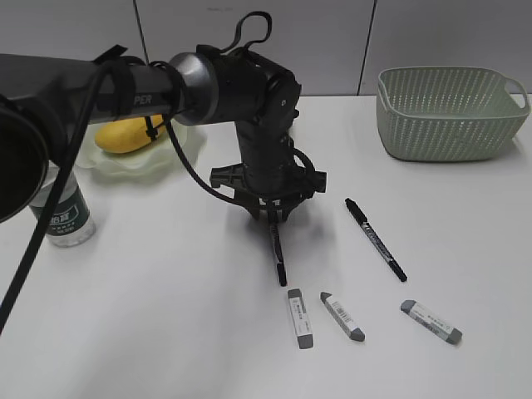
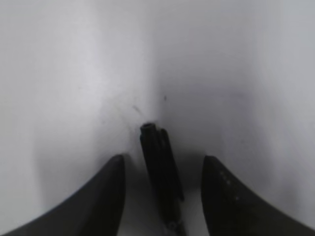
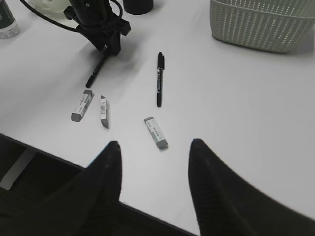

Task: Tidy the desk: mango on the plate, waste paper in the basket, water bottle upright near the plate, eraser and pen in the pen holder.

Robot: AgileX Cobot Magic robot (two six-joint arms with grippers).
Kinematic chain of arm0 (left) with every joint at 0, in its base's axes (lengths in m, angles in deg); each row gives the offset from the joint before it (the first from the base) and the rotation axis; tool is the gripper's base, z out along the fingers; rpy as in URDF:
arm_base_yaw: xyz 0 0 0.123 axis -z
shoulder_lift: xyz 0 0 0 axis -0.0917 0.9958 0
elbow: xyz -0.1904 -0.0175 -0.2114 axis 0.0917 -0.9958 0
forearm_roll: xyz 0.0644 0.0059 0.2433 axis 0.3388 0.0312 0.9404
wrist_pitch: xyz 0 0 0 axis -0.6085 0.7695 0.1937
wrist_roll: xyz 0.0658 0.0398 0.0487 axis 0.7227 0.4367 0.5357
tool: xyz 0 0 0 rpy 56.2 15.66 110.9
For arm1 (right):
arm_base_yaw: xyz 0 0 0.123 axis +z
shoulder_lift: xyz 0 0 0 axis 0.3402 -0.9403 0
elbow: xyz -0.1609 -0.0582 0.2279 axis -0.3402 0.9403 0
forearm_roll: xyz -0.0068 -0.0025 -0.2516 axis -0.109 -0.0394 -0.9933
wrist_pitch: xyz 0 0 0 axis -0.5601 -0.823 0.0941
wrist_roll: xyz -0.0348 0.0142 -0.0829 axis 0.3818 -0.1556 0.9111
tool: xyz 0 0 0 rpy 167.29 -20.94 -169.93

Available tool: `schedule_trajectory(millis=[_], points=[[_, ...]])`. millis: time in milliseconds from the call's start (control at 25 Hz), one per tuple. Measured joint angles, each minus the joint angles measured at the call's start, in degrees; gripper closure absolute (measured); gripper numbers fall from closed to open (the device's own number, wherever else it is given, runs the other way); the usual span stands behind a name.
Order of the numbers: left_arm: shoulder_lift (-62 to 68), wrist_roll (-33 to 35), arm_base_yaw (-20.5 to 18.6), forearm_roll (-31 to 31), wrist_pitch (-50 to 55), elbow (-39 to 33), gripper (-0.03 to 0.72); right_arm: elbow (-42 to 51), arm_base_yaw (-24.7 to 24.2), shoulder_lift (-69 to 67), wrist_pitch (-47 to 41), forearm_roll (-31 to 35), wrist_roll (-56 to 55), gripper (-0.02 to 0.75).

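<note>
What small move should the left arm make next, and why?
Probably close the left end effector on the slim black pen. The pen lies between its two dark fingers, which do not touch it, on the white desk.

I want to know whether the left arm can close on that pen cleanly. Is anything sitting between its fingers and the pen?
Nothing visible. In the left wrist view the pen lies on bare desk between the two fingers, with clear gaps either side. The nearest eraser lies past the pen's far tip.

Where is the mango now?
In the exterior view, the mango lies on the plate at the far left, behind the water bottle.
</note>
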Motion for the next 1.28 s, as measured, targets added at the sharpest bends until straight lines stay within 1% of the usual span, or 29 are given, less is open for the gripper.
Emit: schedule_trajectory(millis=[80,200,240,360,520,640,720,840,920,1000,1040,1160,1280], points=[[0.05,-0.08,0.02,0.58,-0.01,0.0,0.402,0.0,0.0,0.0,0.0,0.0,0.0,0.375],[0.05,-0.12,0.07,2.22,0.19,0.0,0.549,0.0,0.0,0.0,0.0,0.0,0.0,0.375],[0.05,-0.12,0.07,2.86,0.25,0.0,0.575,0.0,0.0,0.0,0.0,0.0,0.0,0.375],[0.05,-0.12,0.07,5.11,0.31,0.0,0.574,0.0,0.0,0.0,0.0,0.0,0.0,0.375],[-2.47,-0.05,0.14,13.2,-1.23,-0.11,0.574,0.0,0.0,0.0,0.0,0.0,0.0,0.375],[-8.31,2.67,-0.17,16.39,-7.05,-0.11,0.574,0.0,0.0,0.0,0.0,0.0,0.0,0.375],[-13.48,4.68,-1.07,16.5,-13.27,-1.38,0.574,0.0,0.0,0.0,0.0,0.0,0.0,0.375],[-20.87,8.94,-4.22,14.92,-25.98,-6.63,0.574,0.0,0.0,0.0,0.0,0.0,0.0,0.375],[-24.98,11.94,-7.55,14.25,-35.66,-11.95,0.574,0.0,0.0,0.0,0.0,0.0,0.0,0.375],[-27.74,13.37,-10.94,13.76,-44.43,-16.45,0.574,0.0,0.0,0.0,0.0,0.0,0.0,0.375],[-28.57,13.7,-12.8,13.24,-50.78,-19.16,0.574,0.0,0.0,0.0,0.0,0.0,0.0,0.375],[-27.87,13.9,-17.39,12.66,-65.85,-23.5,0.574,0.0,0.0,0.0,0.0,0.0,0.0,0.375],[-23.95,13.3,-20.69,17.56,-81.78,-24.58,0.574,0.0,0.0,0.0,0.05,-0.06,0.0,0.375]])
